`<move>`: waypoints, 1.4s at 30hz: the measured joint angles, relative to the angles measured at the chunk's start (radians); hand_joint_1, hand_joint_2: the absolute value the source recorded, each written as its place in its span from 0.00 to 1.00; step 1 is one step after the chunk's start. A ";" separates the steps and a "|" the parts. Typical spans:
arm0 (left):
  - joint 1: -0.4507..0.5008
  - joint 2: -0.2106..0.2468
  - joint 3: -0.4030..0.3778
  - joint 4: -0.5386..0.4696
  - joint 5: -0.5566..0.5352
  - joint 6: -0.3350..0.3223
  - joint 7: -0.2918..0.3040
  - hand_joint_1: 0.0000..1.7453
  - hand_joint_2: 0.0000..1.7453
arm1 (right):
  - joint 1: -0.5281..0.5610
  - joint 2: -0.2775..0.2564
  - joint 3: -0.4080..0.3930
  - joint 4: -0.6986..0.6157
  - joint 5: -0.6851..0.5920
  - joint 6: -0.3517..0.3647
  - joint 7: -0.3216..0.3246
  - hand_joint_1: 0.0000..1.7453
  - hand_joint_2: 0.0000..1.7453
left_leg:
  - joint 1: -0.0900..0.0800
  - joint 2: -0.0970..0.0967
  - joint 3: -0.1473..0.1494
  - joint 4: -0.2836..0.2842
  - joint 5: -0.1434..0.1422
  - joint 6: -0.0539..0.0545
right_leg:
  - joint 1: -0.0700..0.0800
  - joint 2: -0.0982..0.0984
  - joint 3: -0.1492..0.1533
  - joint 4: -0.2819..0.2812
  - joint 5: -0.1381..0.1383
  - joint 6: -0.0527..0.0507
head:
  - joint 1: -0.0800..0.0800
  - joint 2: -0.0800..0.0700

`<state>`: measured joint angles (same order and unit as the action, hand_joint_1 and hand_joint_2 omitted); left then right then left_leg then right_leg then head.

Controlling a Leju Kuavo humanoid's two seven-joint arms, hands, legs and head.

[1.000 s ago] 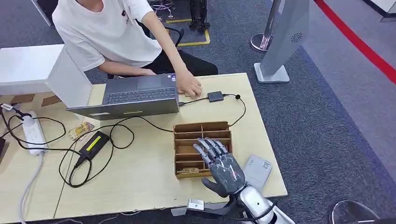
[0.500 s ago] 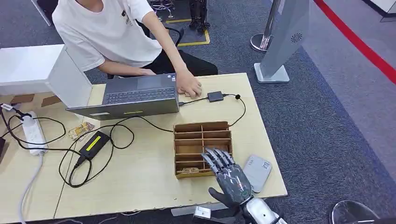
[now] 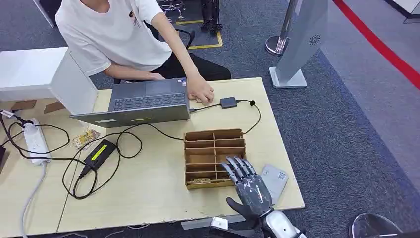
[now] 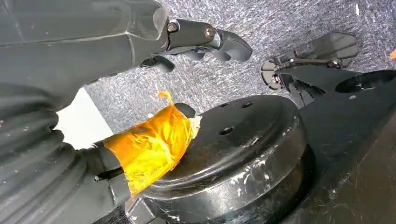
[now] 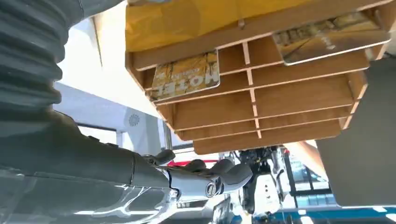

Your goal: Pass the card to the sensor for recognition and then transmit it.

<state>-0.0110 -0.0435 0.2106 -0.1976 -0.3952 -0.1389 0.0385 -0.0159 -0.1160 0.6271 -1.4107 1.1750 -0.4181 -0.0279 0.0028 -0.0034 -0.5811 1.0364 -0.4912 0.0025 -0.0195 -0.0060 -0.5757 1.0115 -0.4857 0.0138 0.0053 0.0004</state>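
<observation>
A wooden divided box [image 5: 261,100] is filling the upper part, its slots facing the camera. Two cards are lying in the slots: one printed "HOTEL" [image 5: 187,75] and another [image 5: 329,39] in a neighbouring compartment. The right robot hand [image 5: 201,179] is hovering before the box, its fingers [image 5: 231,173] holding nothing.

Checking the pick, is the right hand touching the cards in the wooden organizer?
Apart. In the right wrist view the right hand is empty, its fingers clear of both cards in the wooden organizer.
</observation>
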 joint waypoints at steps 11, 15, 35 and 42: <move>0.000 0.000 0.000 0.000 -0.009 -0.002 0.000 0.00 1.00 | -0.028 0.033 -0.002 0.037 0.004 -0.022 -0.006 0.00 1.00 | 0.000 0.000 0.000 0.000 0.000 0.000 | 0.000 0.000 0.000 0.000 0.000 0.000 | 0.000 0.000; 0.000 0.000 0.000 0.000 -0.009 -0.003 0.000 0.00 1.00 | -0.032 0.037 -0.002 0.045 0.004 -0.023 -0.006 0.00 1.00 | 0.000 0.000 0.000 0.000 0.000 0.000 | 0.000 0.000 0.000 0.000 0.000 0.000 | 0.000 0.000; -0.001 0.000 0.005 0.000 -0.021 -0.008 0.000 0.00 1.00 | -0.050 0.049 -0.017 0.091 0.038 -0.056 0.007 0.00 1.00 | 0.000 0.000 0.000 0.000 0.000 0.000 | 0.000 0.000 0.000 0.000 0.000 0.000 | 0.000 0.000; -0.002 0.000 0.013 0.000 -0.027 -0.011 0.000 0.00 1.00 | -0.068 0.057 -0.039 0.131 0.034 -0.078 0.006 0.00 1.00 | 0.000 0.000 0.000 0.000 0.000 0.000 | 0.000 0.000 0.000 0.000 0.000 0.000 | 0.000 0.000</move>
<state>-0.0128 -0.0435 0.2236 -0.1976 -0.4223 -0.1499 0.0381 -0.0842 -0.0591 0.5886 -1.2798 1.2089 -0.4963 -0.0214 0.0028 -0.0035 -0.5810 1.0364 -0.4912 0.0025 -0.0195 -0.0061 -0.5757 1.0115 -0.4856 0.0138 0.0050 0.0004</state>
